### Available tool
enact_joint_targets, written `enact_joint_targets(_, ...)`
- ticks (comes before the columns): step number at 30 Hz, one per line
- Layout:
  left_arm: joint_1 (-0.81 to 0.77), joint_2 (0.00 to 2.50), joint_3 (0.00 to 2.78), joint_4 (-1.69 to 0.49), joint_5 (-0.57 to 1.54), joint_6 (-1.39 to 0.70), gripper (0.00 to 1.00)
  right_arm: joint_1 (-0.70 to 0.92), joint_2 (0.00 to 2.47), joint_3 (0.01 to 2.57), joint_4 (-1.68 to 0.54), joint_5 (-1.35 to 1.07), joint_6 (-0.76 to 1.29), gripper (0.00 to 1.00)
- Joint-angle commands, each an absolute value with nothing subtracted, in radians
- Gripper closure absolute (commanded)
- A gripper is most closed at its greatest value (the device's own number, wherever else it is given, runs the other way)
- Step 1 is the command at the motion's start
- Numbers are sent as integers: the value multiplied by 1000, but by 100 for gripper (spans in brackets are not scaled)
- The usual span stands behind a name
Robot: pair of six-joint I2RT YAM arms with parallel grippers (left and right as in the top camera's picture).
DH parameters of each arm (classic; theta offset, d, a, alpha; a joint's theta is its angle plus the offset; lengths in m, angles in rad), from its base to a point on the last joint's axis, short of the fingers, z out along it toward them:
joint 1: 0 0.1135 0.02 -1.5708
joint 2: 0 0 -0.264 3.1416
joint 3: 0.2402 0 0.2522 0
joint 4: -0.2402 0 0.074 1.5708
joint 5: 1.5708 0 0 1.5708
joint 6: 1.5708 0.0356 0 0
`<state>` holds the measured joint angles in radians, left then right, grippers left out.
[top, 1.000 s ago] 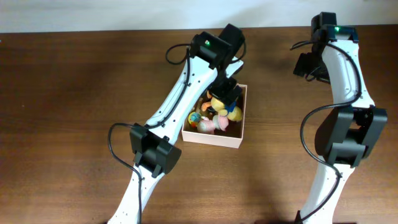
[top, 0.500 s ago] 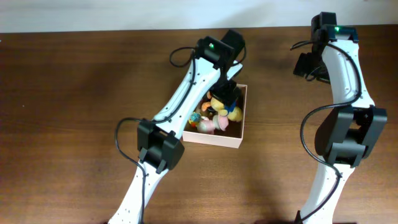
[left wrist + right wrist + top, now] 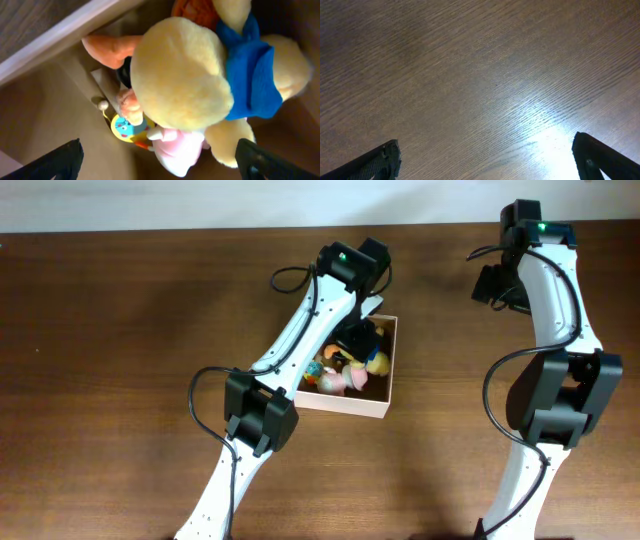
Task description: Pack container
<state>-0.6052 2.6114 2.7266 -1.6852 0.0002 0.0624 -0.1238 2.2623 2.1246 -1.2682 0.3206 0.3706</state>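
Our left hand (image 3: 160, 162) is spread wide and holds nothing. It hangs just over the yellow plush (image 3: 185, 75) in blue, which lies touching a pink toy (image 3: 177, 150) inside the container (image 3: 342, 404) at mid-desk. We judge the plush yet to be picked up. To finish well, we should go straight down and close the fingers on the plush, so nothing snags or catches the thin wall. Our right hand (image 3: 485, 162), equally wide and empty, hangs over the desk (image 3: 480, 75), well apart.

A cream-yellow plush toy (image 3: 180, 75) wears blue inside the tan-lined, pale pink-walled container (image 3: 340, 406) on the dark brown wood-grain table (image 3: 120, 330).
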Motion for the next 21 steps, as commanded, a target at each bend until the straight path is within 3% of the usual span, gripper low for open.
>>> enact_joint_targets(1, -599, 2619, 2729, -1688, 16, 56, 1, -126, 2264, 2125, -1267, 322, 387, 1)
enact_joint_targets(11, -608, 2619, 2729, -1679, 27, 57, 1, -126, 2264, 2125, -1267, 322, 387, 1)
enact_joint_targets(21, -603, 2620, 2729, -1491, 19, 57, 1, -126, 2264, 2125, -1267, 322, 387, 1)
